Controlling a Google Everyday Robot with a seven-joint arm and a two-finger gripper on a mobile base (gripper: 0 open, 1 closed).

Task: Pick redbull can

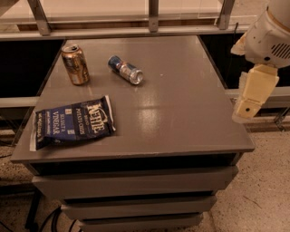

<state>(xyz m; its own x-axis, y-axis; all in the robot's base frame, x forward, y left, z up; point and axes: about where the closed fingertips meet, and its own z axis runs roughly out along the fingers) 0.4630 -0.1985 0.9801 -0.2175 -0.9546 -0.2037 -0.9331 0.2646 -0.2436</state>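
Observation:
The redbull can (125,70) lies on its side at the back of the grey table (181,113), left of centre, blue and silver with a shiny end facing front-right. My gripper (244,106) hangs as a cream block at the table's right edge, well to the right of the can and apart from it. It holds nothing that I can see.
A gold-bronze can (75,64) stands upright at the back left, close to the redbull can. A blue Kettle chips bag (72,122) lies flat at the front left. Drawers sit below the tabletop. A rail with metal posts (153,13) runs behind the table.

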